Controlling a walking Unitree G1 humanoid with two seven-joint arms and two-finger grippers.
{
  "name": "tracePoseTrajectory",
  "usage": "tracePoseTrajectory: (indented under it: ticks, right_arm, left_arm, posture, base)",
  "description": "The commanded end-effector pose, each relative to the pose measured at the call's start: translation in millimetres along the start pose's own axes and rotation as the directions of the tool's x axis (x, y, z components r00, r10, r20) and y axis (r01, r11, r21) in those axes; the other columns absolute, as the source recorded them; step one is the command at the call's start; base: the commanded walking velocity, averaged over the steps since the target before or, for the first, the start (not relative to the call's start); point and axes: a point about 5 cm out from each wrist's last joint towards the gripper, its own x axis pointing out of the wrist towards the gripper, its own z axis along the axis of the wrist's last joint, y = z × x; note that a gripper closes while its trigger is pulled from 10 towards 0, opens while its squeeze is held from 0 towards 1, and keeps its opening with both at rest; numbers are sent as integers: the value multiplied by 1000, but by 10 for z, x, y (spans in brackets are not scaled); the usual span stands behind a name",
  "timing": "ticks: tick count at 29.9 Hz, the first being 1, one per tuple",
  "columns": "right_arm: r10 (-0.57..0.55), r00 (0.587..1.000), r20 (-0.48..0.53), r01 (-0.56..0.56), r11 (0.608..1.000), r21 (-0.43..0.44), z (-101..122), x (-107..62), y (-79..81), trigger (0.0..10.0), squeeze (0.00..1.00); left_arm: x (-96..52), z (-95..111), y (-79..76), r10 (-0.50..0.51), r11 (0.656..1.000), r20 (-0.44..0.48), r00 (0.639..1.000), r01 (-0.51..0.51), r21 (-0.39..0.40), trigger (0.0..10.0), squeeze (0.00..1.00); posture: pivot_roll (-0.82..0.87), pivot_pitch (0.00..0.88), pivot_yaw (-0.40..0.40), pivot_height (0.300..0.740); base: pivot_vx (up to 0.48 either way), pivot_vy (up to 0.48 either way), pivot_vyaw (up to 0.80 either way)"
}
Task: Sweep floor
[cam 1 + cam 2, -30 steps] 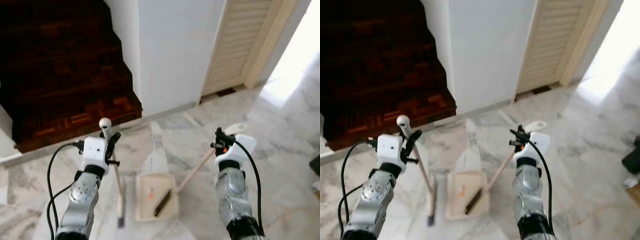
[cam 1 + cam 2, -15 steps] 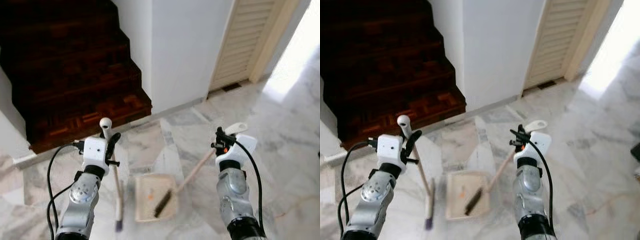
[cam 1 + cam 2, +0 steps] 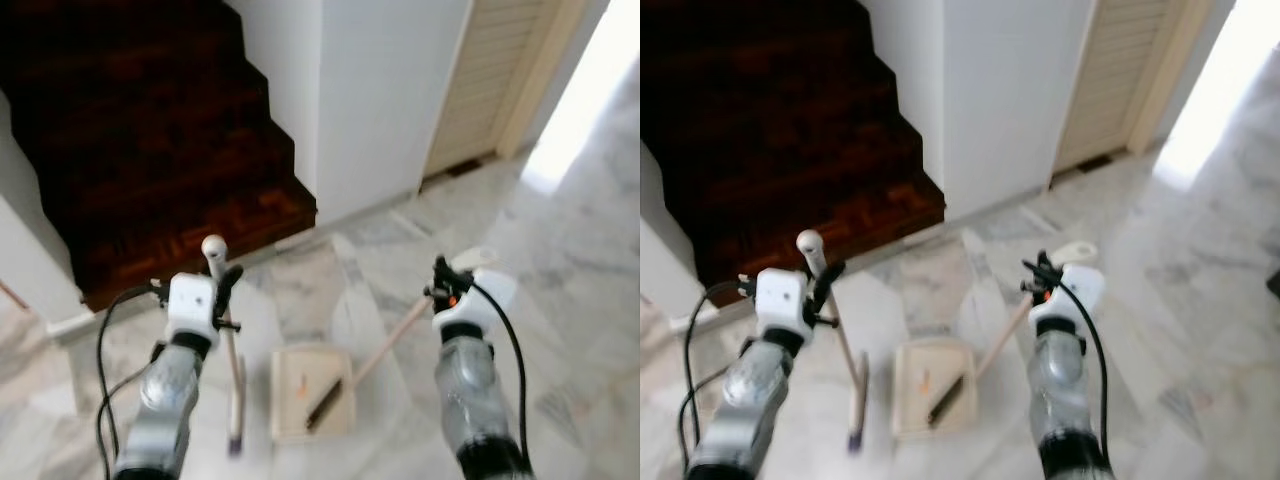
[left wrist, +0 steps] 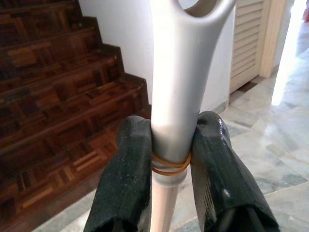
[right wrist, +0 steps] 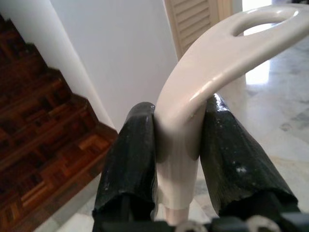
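Down on the marble floor (image 3: 560,330) between the arms lay the dustpan (image 3: 311,392), its handle squeezed in the right gripper (image 3: 441,278), while the left gripper (image 3: 226,283) squeezed the upright broom (image 3: 234,385) just left of it.

Place: inside a home; a hallway at the foot of a staircase
Floor: polished pale marble tiles (image 3: 580,250) with grey veins
Stairs: dark parquet wooden steps (image 3: 150,150) climbing away on the left
Walls: a plain white wall (image 3: 385,100) with a low skirting
Door: a cream louvred door (image 3: 490,80) in a matching frame; bright daylight falls on the floor to its right
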Motion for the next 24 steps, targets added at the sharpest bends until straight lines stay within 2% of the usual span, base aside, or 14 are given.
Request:
tracePoseTrajectory:
  ticks: [1,24]
  right_arm:
    - [26,998,60,-26,1000,1,133,61,88,10000,0]
    - [19,998,61,-20,1000,2,137,51,87,10000,0]
  left_arm:
    - [11,81,49,7,1000,41,999,-7,10,10000,0]
    - [-2,100,79,12,1000,39,999,-12,16,10000,0]
  posture:
    - [33,0,-13,740]
    - [44,12,-7,740]
  base:
    - [0,368,0]
    - [0,368,0]
